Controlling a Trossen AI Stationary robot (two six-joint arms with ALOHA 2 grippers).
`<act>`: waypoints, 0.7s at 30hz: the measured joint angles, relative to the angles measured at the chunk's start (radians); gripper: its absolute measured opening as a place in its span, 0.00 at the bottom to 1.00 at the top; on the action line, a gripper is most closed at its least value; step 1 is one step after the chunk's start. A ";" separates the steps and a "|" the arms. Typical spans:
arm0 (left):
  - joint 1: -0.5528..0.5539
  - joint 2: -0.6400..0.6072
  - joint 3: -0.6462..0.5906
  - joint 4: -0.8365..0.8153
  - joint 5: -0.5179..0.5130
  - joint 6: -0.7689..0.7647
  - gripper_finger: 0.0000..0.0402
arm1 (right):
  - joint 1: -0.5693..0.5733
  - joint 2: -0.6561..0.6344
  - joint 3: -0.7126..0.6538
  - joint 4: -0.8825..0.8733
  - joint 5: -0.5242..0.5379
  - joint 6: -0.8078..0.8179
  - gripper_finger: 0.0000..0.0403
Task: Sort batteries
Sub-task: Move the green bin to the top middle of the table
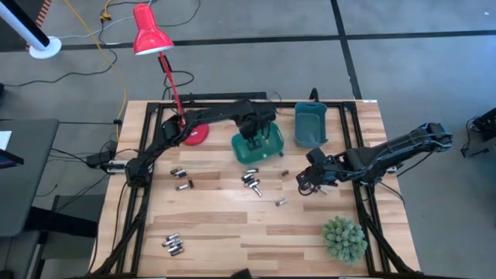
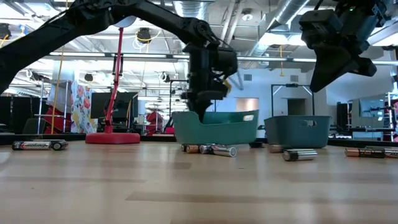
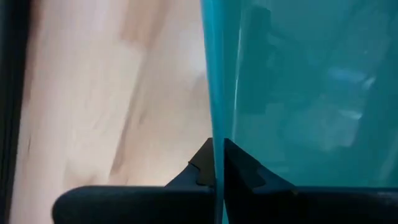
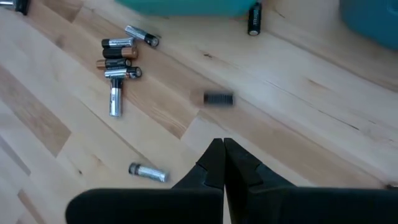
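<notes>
Both arms reach in toward the table's middle, fingers pressed together.

The left arm stretches from about 9 o'clock toward 12 o'clock, its wrist bent down so the left gripper (image 1: pixel 256 142) points straight down with fingertips (image 3: pixel 239 163) closed. The right arm comes in from 3 o'clock, forearm nearly level, holding the right gripper (image 1: pixel 304 184) above the surface, fingertips (image 4: pixel 214 155) touching.

Bench (image 1: pixel 225 225): pale wood, striped planks. Batteries (image 4: pixel 118 59): silvery-grey, some black w/ copper ends; one black cell (image 4: pixel 254 18) lies apart. Near bin (image 1: pixel 258 146): bright teal-green; far bin (image 1: pixel 309 124): duller blue-teal. Lamp (image 1: pixel 150 32): red shade and base. Plant (image 1: pixel 344 238): green. Arms: black. Floor (image 1: pixel 411 54): grey w/ dark lines.
</notes>
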 joint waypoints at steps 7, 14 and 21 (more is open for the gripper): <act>0.136 -0.034 0.000 -0.043 0.003 -0.399 0.00 | 0.002 0.000 0.000 0.024 0.000 0.002 0.04; 0.227 -0.032 -0.001 -0.051 0.031 -0.562 0.01 | 0.004 0.000 0.000 0.037 0.000 0.002 0.04; 0.222 -0.030 -0.001 -0.012 0.072 -0.670 0.04 | 0.003 0.000 0.000 0.033 0.000 0.001 0.04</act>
